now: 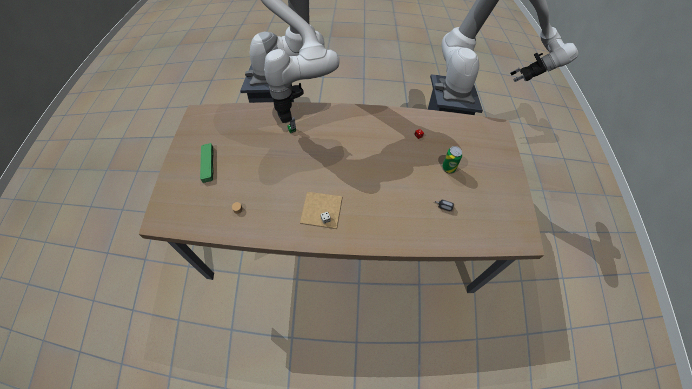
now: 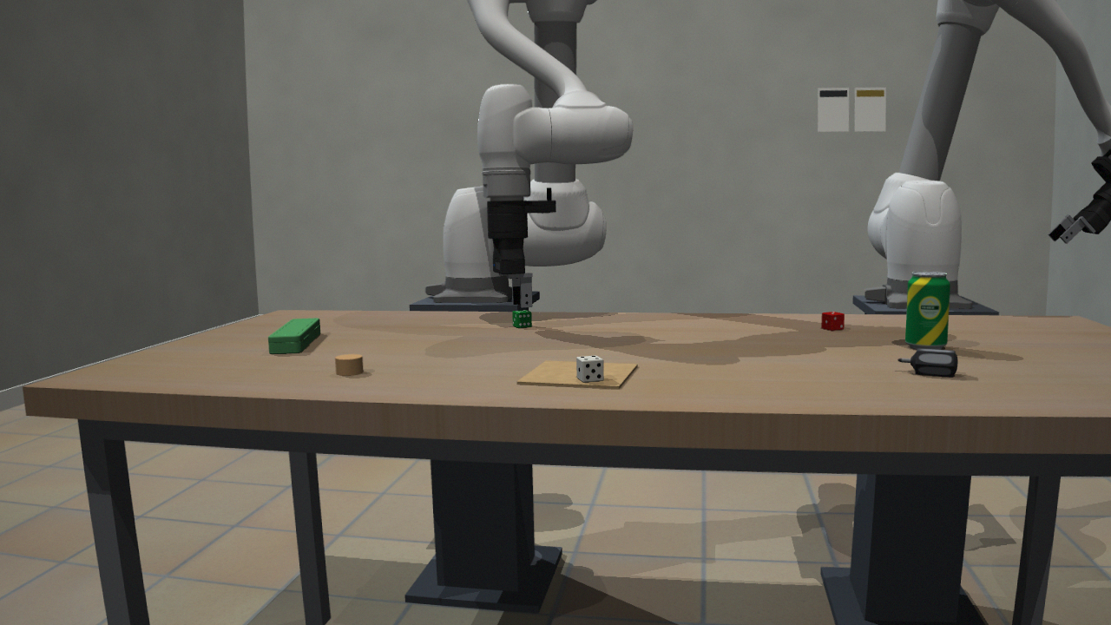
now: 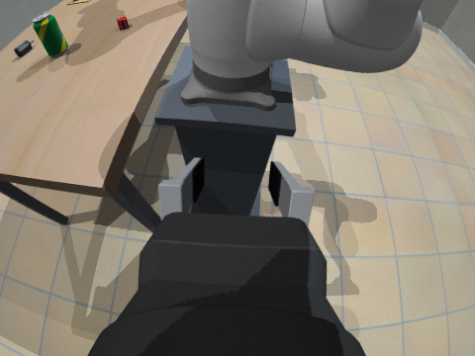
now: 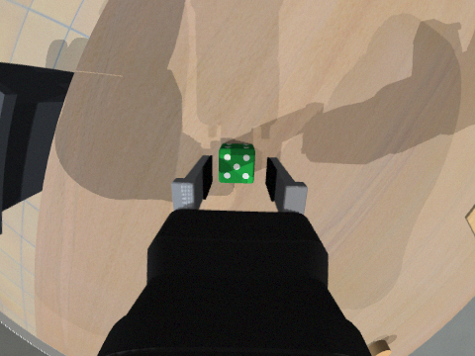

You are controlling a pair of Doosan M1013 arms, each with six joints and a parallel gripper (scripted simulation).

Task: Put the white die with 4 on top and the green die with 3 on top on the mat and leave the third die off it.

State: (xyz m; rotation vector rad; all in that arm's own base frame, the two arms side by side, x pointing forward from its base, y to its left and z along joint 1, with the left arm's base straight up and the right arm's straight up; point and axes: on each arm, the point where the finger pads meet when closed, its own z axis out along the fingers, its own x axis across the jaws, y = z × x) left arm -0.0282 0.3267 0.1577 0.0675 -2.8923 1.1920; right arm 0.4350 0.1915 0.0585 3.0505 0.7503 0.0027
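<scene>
Now, with the right pincer (image 1: 291, 124) (image 2: 522, 301) (image 4: 238, 169) parted and empty over the green die (image 1: 291, 130) (image 2: 522, 319) (image 4: 237, 164), well behind the mat (image 1: 315, 203) (image 2: 548, 373) (image 4: 471, 219), you should centre it, lower straight, then squeeze evenly.

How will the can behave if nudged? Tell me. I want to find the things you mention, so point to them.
The can (image 1: 452, 160) (image 2: 927, 311) (image 3: 50, 36) would probably tip if pushed high, being upright and taller than wide. Knocked over, its round side would likely roll. Its smooth-looking wall may slip in a loose grip.
</scene>
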